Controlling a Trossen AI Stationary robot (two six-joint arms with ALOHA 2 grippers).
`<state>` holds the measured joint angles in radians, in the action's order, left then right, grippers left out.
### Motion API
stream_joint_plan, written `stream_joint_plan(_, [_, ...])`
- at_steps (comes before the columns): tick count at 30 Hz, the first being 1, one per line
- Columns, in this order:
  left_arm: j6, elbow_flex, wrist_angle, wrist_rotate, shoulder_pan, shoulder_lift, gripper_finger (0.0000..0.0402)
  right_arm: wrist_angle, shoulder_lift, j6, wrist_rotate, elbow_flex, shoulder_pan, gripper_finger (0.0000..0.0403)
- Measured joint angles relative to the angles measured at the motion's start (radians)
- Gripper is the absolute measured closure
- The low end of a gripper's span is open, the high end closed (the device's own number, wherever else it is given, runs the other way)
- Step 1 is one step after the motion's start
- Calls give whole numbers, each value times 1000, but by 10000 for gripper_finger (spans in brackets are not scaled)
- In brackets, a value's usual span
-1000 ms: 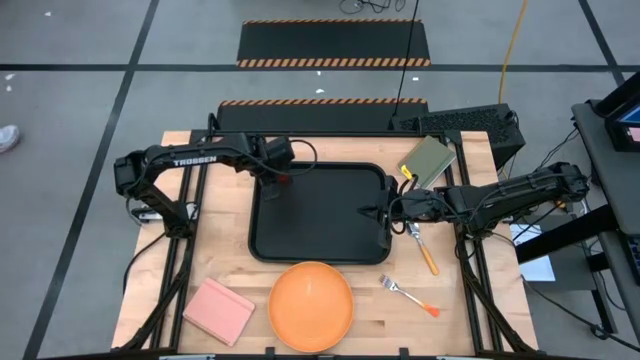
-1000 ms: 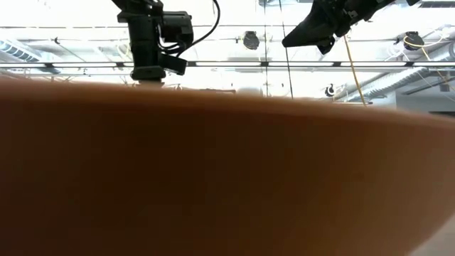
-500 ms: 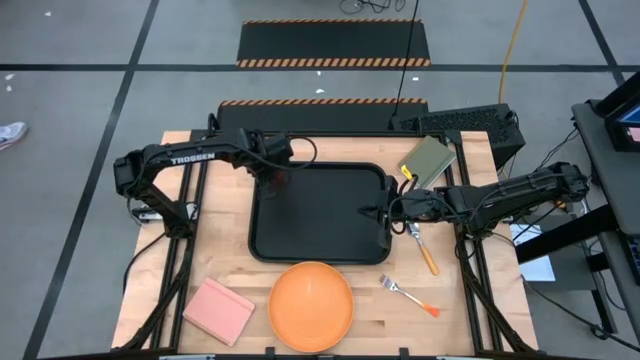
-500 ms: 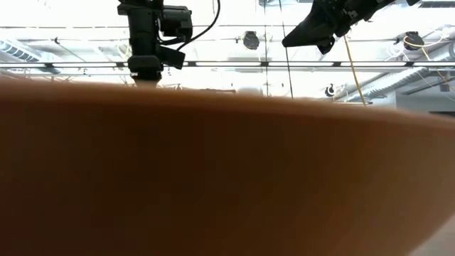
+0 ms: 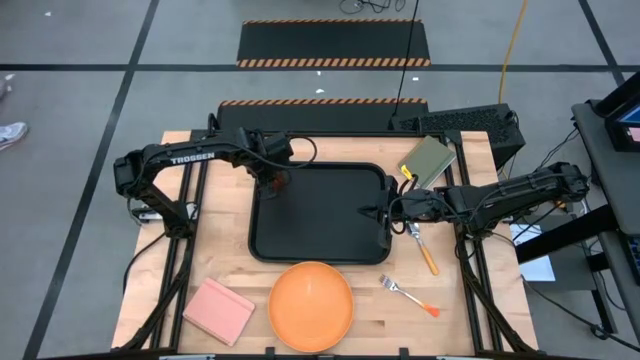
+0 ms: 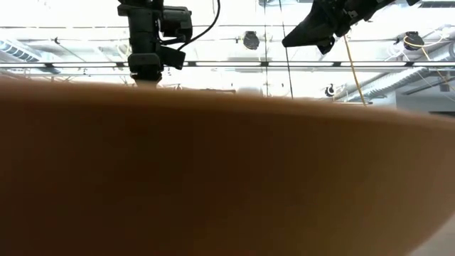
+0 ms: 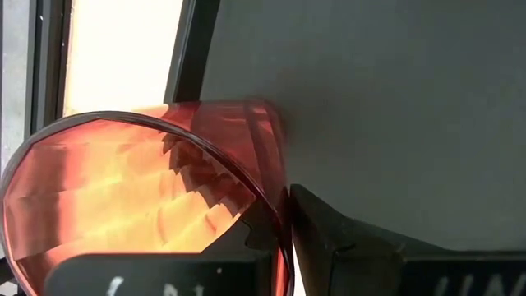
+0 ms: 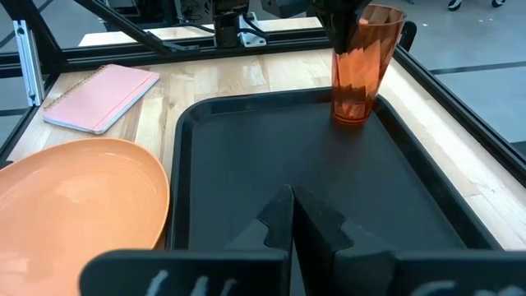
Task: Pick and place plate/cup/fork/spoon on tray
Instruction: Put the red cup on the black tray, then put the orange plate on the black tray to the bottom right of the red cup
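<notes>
- Left gripper [image 5: 277, 178] is pinching the cup [image 8: 364, 62] by its rim wall at the far-left corner of the tray [image 5: 320, 250]; fingers nearly together, one inside the cup, one outside.
- Cup is standing upright with its base on the tray floor, so placement looks done bar the release, I'd judge.
- Cup is thin translucent plastic: probably light, slightly flexible, slick. A rim pinch works, but it is likely tipping easily if the fingers drag on opening.
- Pink notebook [image 5: 219, 309] is lying near-left on the table, well apart from the tray.
- Plate [image 5: 311, 305] is sitting on the table just near of the tray's near edge. Broad, flat, stiff, likely light; the rim edge is the only place to grab, and it may slide when nudged.
- Right gripper [image 5: 384, 212] is hovering at the tray's right rim, fingers fully closed, holding nothing.
- Spoon [image 5: 423, 246] is lying just right of the tray, under that arm; fork [image 5: 409, 295] is lying nearer, right of the plate. Both slim, rigid, flat on wood: grab at the orange handles.
- Olive notebook [image 5: 427, 159] is sitting at the far right, off the tray.
</notes>
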<state>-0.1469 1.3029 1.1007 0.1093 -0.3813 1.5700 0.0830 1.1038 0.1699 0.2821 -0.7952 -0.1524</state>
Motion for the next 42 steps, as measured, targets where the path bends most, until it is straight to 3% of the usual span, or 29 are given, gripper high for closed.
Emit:
stream_joint_plan(7, [11,0,-1,1,0,0,364,0,0,0,0,0,0,403])
stream_joint_plan(19, [90,0,3,77,0,-2,258,0,0,0,0,0,0,403])
stream_joint_plan(30, [188,1,-3,75,34,-148,252,0,0,0,0,0,0,403])
stream_joint_plan(37, [301,0,-3,76,119,-274,252,3,0,1,0,0,-14,403])
stream_joint_plan(42, [410,0,-9,133,291,-336,252,1,8,27,-21,0,-47,402])
